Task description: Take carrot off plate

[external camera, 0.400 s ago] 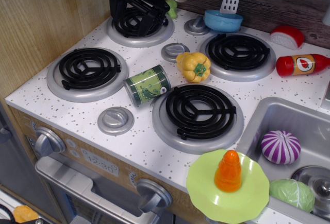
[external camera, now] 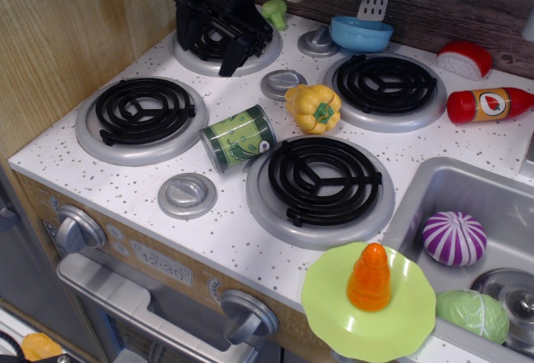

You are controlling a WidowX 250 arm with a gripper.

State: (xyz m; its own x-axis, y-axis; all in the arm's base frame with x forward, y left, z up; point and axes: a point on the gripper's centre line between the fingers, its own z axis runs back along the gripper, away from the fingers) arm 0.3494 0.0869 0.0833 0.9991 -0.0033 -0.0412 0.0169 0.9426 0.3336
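The orange ridged carrot (external camera: 370, 278) stands upright on the lime-green plate (external camera: 334, 313) at the front right, where the counter meets the sink. My black gripper (external camera: 222, 36) hangs over the back-left burner (external camera: 193, 58), far from the carrot and plate. Its jaws look apart and hold nothing, though the dark fingers blend with the black burner coil.
A green can (external camera: 239, 138) lies between the left burners and the front-right burner (external camera: 321, 181). A yellow bell pepper (external camera: 314, 107) sits mid-stove. A blue bowl (external camera: 361, 32), a red bottle (external camera: 488, 104) and a red-white piece (external camera: 465, 59) are at the back. The sink (external camera: 434, 192) holds a purple onion (external camera: 453, 238) and a green cabbage (external camera: 472, 314).
The gripper has shifted slightly forward and turned over the back-left burner. The carrot, the plate and everything else stay where they were.
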